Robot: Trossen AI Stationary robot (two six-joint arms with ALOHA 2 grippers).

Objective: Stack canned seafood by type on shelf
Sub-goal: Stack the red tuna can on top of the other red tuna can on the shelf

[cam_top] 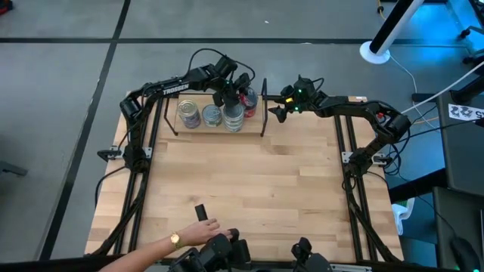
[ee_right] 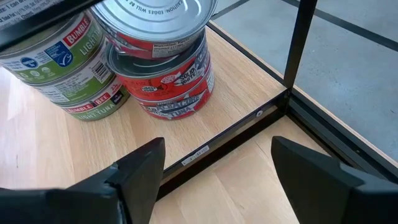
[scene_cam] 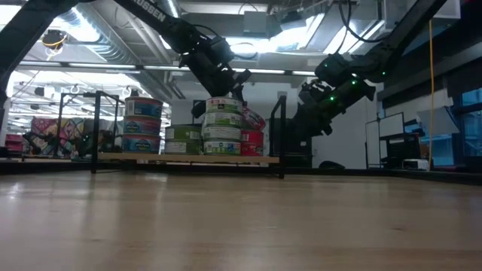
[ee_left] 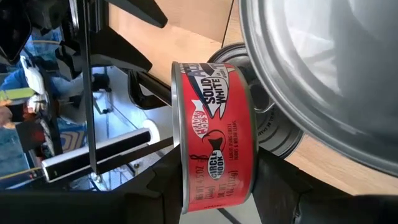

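left gripper point(cam_top: 243, 97): gripping a red-labelled can point(ee_left: 217, 137) over the shelf point(cam_top: 261, 106) (at its red stack)
right gripper point(cam_top: 274, 110): waiting beside shelf, fingers spread wide, holding nothing

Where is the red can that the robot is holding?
In the high view, the red can sits in the left gripper at the shelf's right end, above the red stack, beside the green-label cans.

Round red-labelled tin point(ee_left: 217, 140): red side, white and black lettering, silver rim. Round green-labelled tins point(ee_right: 65, 59): green and white band, blue logo patch, silver lids. Stack of blue-labelled tins point(scene_cam: 142, 124): blue and white bands. Light-wood shelf board point(ee_right: 68, 146): pale tan; thin uprights point(ee_right: 303, 37) black. Both arms dark.
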